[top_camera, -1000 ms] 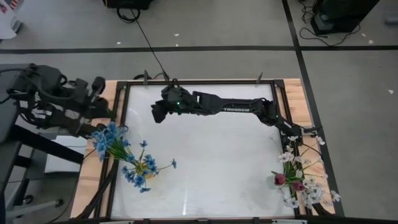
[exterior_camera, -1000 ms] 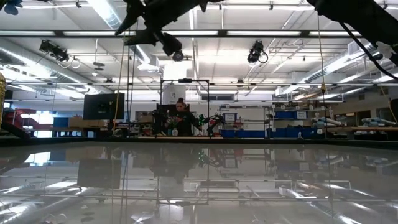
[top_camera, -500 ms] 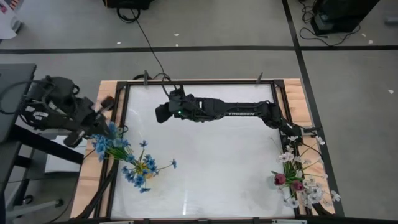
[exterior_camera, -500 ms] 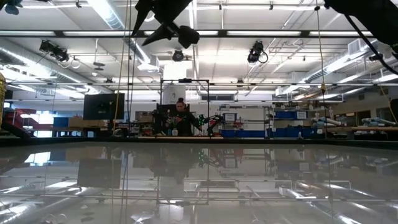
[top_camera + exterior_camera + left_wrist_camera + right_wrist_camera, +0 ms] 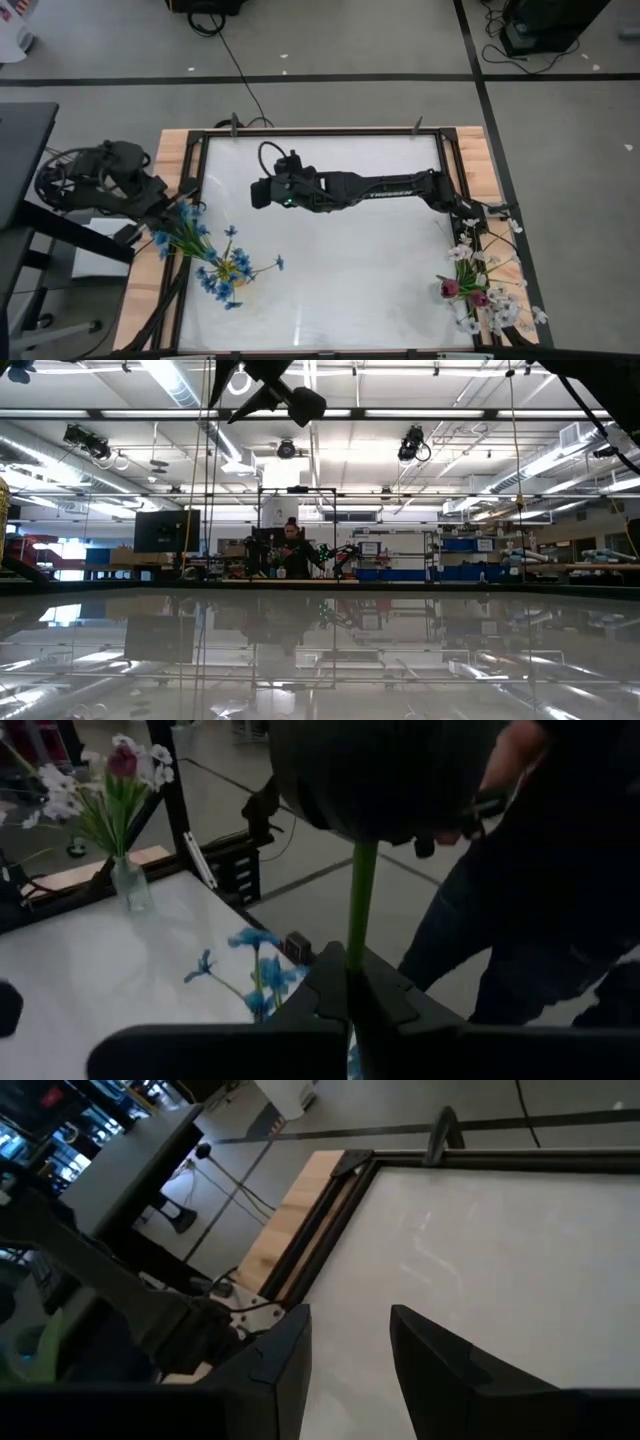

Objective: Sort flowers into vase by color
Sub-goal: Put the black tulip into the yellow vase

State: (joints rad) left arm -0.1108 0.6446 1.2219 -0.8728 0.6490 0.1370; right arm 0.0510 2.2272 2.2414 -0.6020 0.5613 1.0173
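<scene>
Left gripper [image 5: 350, 982] is clamped on a green stem [image 5: 360, 900] of a blue flower; in the high view it sits at the left edge of the frame, beside the left rim of the table [image 5: 330, 290], with the blue blossoms [image 5: 172, 225] just below it. Right gripper [image 5: 345, 1345] has its two fingers spread apart and holds nothing; in the high view it hangs over the upper-middle part of the white table surface, on an arm reaching in from the right side. More blue flowers [image 5: 225, 270] lie in the lower-left part of the table. A clear glass vase [image 5: 131, 885] holding white and dark red-purple flowers [image 5: 480, 285] stands at the lower-right corner of the table in the high view. In the low view, a person [image 5: 291, 550] sits far back in the room, at centre frame.
</scene>
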